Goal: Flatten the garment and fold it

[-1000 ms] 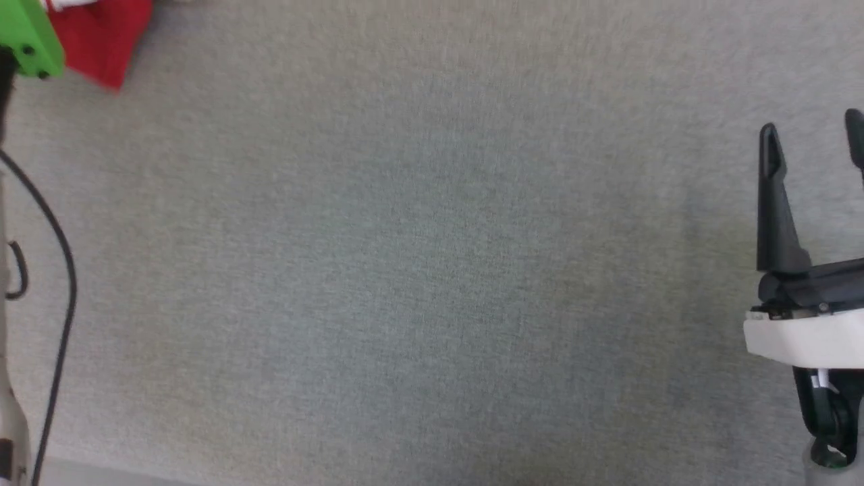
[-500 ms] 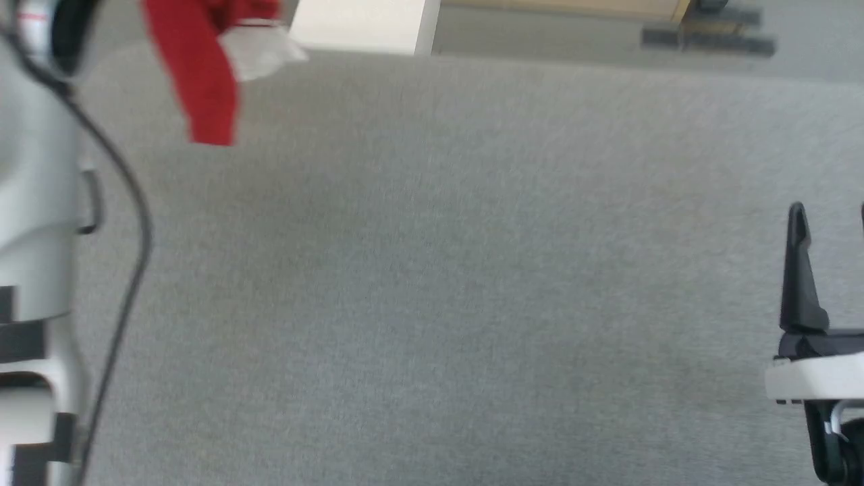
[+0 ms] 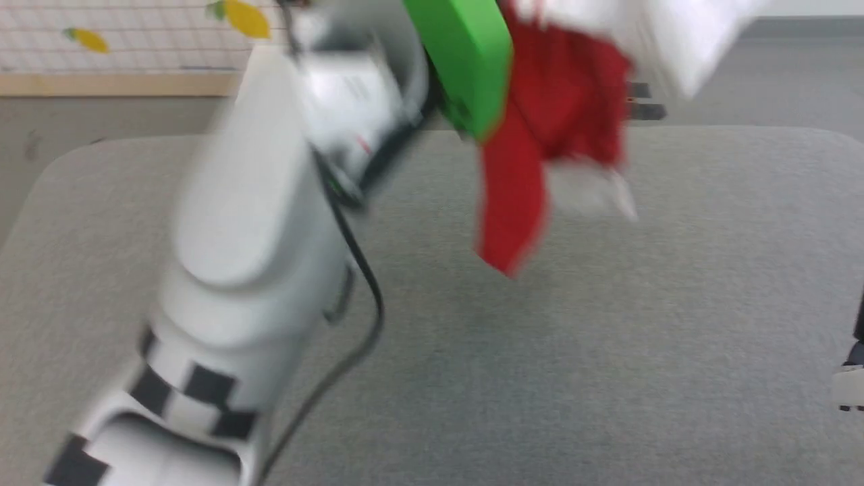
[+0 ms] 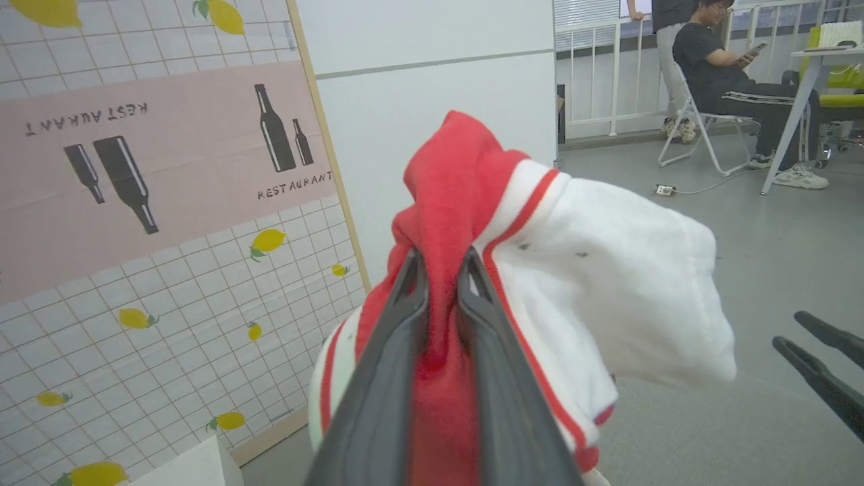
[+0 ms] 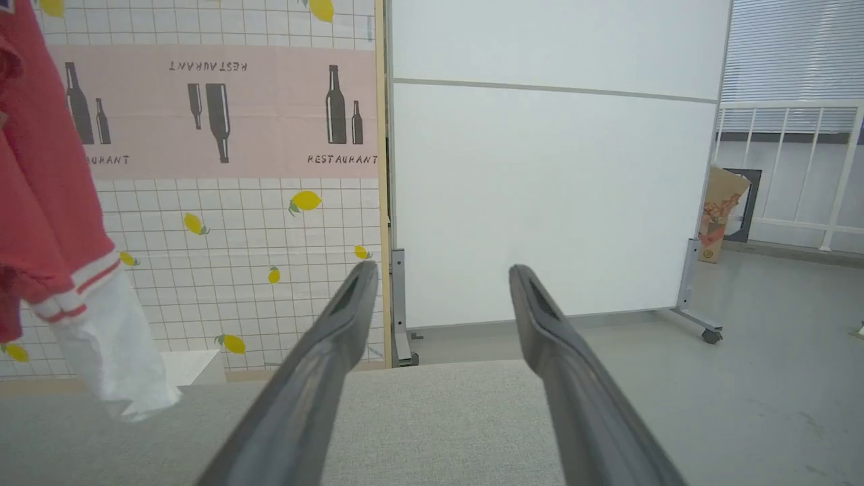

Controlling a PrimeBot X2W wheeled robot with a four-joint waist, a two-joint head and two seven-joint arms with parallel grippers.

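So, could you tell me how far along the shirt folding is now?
Done: the left claw is shut on the shirt and has it off the table. In hand: it hangs bunched in the air. Left: laying it flat and every fold; the right claw is open and empty.

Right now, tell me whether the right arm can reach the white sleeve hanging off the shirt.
Probably yes. The right gripper is open and empty; the white sleeve hangs to its left above the table, nothing between them. The left gripper is shut on the garment, holding it up.
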